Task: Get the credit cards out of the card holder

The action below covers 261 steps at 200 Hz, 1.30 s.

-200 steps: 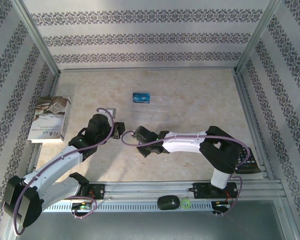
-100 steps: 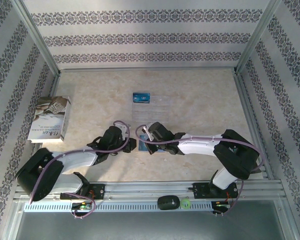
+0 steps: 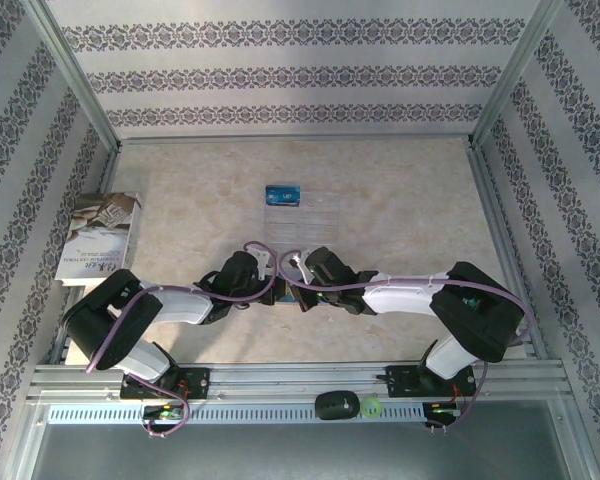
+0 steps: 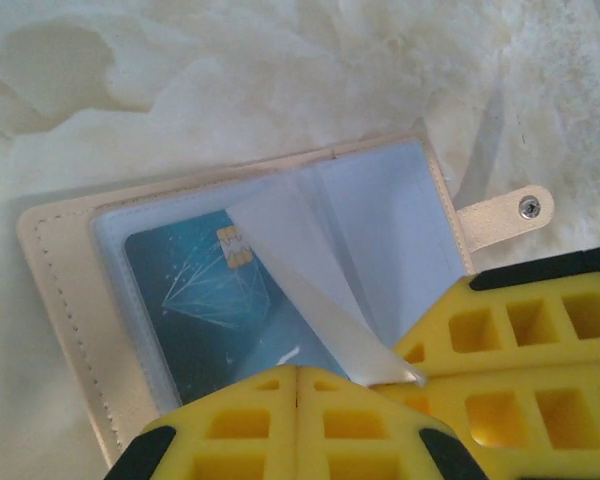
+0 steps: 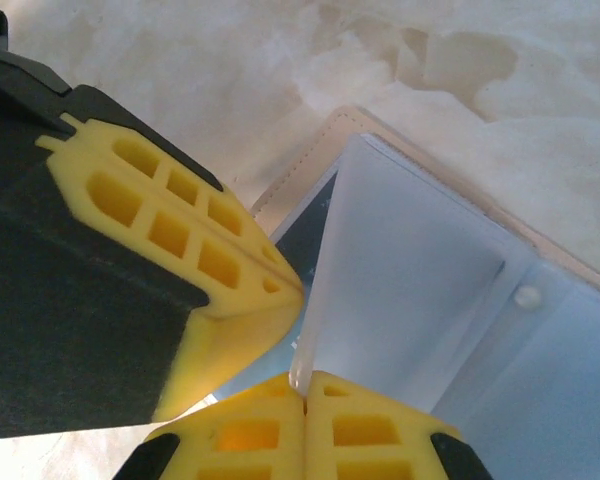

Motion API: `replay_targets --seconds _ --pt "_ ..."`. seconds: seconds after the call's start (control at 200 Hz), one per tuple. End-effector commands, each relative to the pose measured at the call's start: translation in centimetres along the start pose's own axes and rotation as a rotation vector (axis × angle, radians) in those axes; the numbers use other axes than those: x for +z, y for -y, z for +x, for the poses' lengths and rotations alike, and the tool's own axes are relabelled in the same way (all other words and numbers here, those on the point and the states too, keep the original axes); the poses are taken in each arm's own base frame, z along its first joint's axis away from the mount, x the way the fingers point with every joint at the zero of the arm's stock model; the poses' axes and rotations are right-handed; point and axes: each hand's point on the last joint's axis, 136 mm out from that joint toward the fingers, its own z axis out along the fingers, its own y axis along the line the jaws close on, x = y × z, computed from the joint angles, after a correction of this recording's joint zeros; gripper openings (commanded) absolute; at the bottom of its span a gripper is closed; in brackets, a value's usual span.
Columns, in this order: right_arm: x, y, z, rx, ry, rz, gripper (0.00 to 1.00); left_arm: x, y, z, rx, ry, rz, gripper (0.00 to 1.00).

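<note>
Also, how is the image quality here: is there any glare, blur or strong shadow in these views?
Top external view: even, soft light, sharp, only faint shadows on the table. Left wrist view: card holder and dark card in focus, the lifted clear sleeve milky, the table washed out. Right wrist view: the left claw very close and slightly soft, the table bright.

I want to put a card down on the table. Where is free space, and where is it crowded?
Free: the wide patch between the clear tray and the right rail, and the one between the book and the tray. Crowded: near centre, where the left gripper and right gripper meet at the card holder.
</note>
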Motion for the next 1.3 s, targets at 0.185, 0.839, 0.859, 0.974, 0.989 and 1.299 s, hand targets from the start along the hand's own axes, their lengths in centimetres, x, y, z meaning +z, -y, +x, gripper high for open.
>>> replay_targets --seconds 0.185,0.839,0.859,0.974,0.989,1.299 --pt "-1.6 1.6 0.8 0.118 0.033 0.059 0.0 -0.2 -2.5 4.5 -0.037 -0.176 -0.108 0.0" --pt "-7.4 1.6 -3.2 0.322 0.1 0.054 0.38 0.1 -1.4 5.6 0.013 -0.21 -0.094 0.0" --pt "-6.9 1.0 -3.3 0.325 0.074 0.013 0.36 0.1 -1.4 5.7 0.013 -0.209 -0.095 0.0" --pt "-4.1 -0.7 -3.1 0.372 -0.023 -0.091 0.28 0.0 -1.6 5.6 0.014 -0.204 -0.108 0.0" --pt "-3.8 -0.6 -3.0 0.383 -0.03 -0.091 0.27 0.0 -1.7 5.7 0.013 -0.206 -0.109 0.0" --pt "-0.7 1.4 -1.0 0.468 -0.126 -0.049 0.2 -0.8 -2.9 5.3 0.004 -0.183 -0.184 0.0"
